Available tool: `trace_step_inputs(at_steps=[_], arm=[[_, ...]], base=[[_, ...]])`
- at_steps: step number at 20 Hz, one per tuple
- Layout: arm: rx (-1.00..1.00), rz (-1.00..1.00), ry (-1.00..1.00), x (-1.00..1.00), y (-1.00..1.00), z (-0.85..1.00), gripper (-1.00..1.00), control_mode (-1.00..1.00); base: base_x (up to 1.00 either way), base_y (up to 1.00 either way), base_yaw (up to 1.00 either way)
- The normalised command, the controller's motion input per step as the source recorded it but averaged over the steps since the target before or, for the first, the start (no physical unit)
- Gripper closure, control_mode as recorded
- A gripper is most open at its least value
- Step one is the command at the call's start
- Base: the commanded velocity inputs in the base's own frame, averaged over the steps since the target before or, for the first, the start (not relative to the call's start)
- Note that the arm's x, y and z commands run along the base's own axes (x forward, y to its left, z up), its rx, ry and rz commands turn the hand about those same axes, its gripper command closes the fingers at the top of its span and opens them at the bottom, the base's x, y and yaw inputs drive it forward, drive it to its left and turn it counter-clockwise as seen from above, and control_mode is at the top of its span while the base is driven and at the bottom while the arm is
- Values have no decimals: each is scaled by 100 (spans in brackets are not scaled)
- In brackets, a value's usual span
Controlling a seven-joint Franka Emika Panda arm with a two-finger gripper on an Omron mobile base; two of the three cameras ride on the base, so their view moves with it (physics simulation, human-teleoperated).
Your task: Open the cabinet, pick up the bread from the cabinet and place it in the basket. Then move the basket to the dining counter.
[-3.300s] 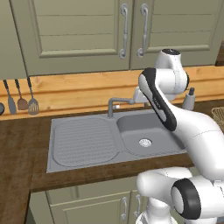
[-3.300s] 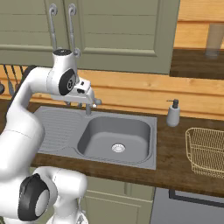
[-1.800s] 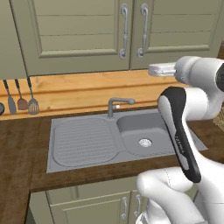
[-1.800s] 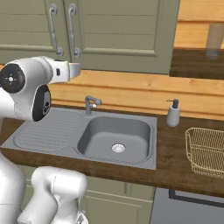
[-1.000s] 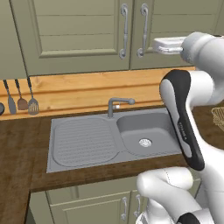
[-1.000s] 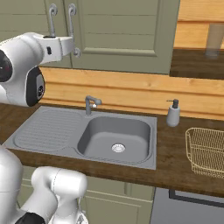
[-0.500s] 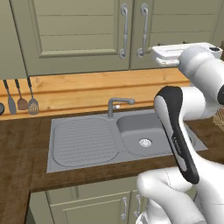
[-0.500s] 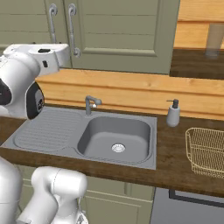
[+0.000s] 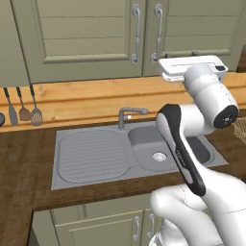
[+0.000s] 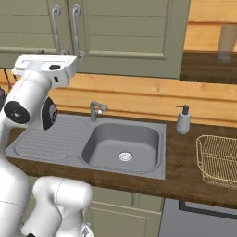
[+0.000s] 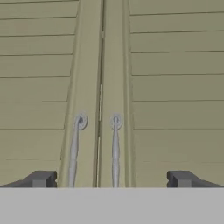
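Sage-green panelled wall cabinet [image 11: 112,65] is shut, dead ahead of the two-finger gripper [image 11: 112,179], whose jaws gape wide and empty. Both long silver handles [image 11: 115,148] run vertically just either side of the door seam, sitting between the fingertips [image 11: 41,178].

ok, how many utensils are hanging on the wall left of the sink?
3 full ones in a row: a dark-headed one, a brown spoon, a slotted spatula. A dark shape at the frame edge may be another.
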Motion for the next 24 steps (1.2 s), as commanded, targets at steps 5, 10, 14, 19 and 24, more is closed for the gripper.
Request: trace_step_inputs(at_steps=[5, 10, 14, 19, 24], arm=[[0, 0, 0, 69, 0, 0, -100, -100], [0, 0, 0, 76, 0, 0, -100, -100], [0, 0, 0, 68, 0, 0, -100, -100], [0, 0, -1, 45, 0, 0, -100, -100], [0, 0, 0, 31, 0, 0, -100, -100]], base=[[0, 0, 0], [0, 0, 0], [0, 0, 0], [0, 0, 0], [0, 0, 0]])
